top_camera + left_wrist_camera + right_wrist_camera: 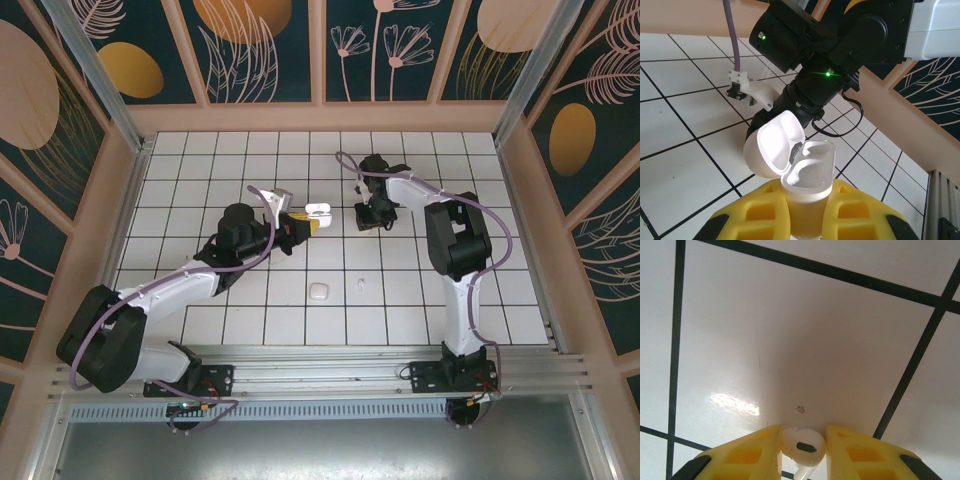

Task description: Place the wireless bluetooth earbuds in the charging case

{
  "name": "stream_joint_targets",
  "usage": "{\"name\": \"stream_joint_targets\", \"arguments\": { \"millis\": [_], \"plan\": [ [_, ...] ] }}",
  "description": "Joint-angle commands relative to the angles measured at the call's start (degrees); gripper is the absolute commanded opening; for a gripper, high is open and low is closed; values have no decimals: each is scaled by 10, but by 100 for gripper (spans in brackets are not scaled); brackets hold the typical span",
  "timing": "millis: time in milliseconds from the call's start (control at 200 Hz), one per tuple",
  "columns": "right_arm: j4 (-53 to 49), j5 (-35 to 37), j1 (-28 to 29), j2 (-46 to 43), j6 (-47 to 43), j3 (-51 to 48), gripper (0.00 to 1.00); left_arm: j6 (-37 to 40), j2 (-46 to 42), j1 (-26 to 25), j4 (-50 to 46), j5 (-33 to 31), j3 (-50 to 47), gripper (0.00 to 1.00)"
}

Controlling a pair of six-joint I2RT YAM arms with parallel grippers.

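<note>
Tiled table (200,180): open tiles all round, walls well apart. Left gripper (807,200) clamps the open charging case (810,167), lid up, wells look empty. Right gripper (803,437) narrow, pinching an earbud (801,446) down at the tile. Risk: the glossy bud squirts from a shallow pinch, or enters its well askew. Closed case (319,291) and loose bud (360,284) lie near.

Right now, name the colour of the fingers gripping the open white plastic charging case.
Yellow fingers on the charging case, best in left wrist view.

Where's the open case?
Top view: the case is clamped in the left hand, lid open, over mid-table tiles, left of the right hand pinching an earbud.
</note>
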Motion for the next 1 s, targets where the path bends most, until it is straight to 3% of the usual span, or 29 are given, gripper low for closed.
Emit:
{"name": "stream_joint_targets", "arguments": {
  "millis": [0, 330, 586, 801, 996],
  "plan": [
    [-10, 24, 6, 5, 18, 11, 27, 1, 8, -1, 13, 18, 1, 0],
    [-6, 86, 8, -67, 50, 0, 26, -2, 31, -2, 40, 37, 1, 0],
    [29, 159, 37, -179, 65, -1, 26, -5, 52, -1, 92, 51, 1, 0],
    [59, 262, 86, -257, 64, 6, 27, 10, 87, -3, 158, 45, 15, 0],
    [86, 305, 140, -311, 60, 1, 27, 57, 119, -20, 130, 11, 80, 0]
  ]
}}
